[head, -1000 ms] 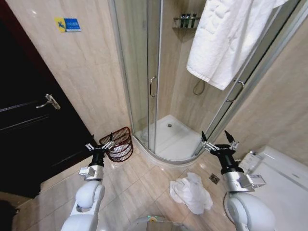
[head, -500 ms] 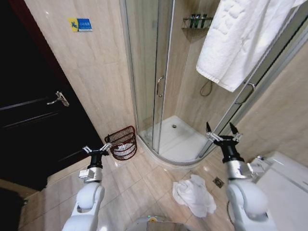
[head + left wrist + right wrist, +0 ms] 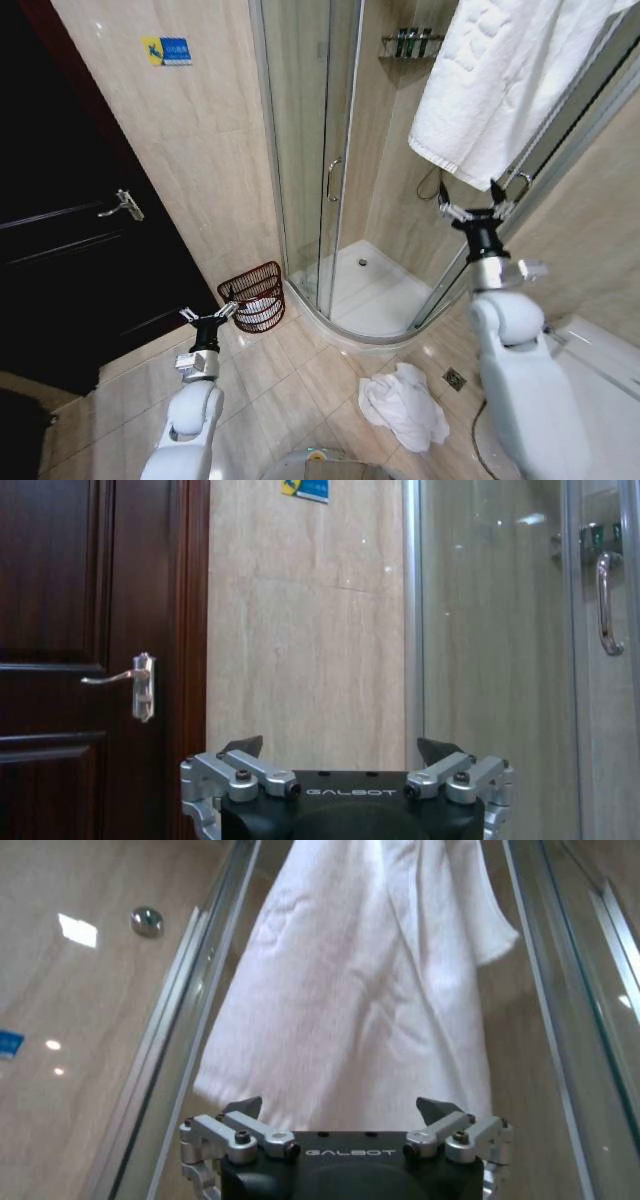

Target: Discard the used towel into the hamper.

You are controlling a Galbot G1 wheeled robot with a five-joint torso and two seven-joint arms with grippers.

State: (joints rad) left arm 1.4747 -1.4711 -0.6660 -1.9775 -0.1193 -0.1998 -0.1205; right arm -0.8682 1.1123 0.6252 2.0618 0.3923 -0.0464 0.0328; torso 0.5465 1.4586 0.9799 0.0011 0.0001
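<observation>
Our right hand (image 3: 476,211) is raised high, fingers spread and grasping nothing, just below the lower hem of the hanging white towel (image 3: 505,80). From the right wrist camera, the same right hand (image 3: 340,1111) points straight at the hanging towel (image 3: 350,990), which drapes beside the shower enclosure's glass and metal frame (image 3: 190,1020). We note no contact yet between fingers and cloth.

Our left hand (image 3: 210,315) is held low, fingers likewise spread and empty, just beside the hamper (image 3: 255,296). From its own wrist camera, the left hand (image 3: 340,751) faces the tiled wall (image 3: 300,630) between the dark door (image 3: 90,645) and the shower glass.

The hamper, a reddish-brown openwork basket, stands on the floor against the wall, at the foot of the shower door (image 3: 300,150). It appears tilted, its mouth turned toward us. A second, crumpled towel (image 3: 402,400) lies on the floor tiles, well apart from the hamper, on the near side of the shower tray (image 3: 365,290).

Risks, in our judgement:
- Two towels are present. The one on the floor looks the more used, so taking the hanging one may be the wrong choice.
- A pinch at the hem alone may slip, or drag the cloth without freeing it from its support above.
- The glass frame stands close to the right hand; a sideways reach could strike it.
- The hamper's mouth is small and tilted, so a bulky towel may catch the rim or tip it.
</observation>
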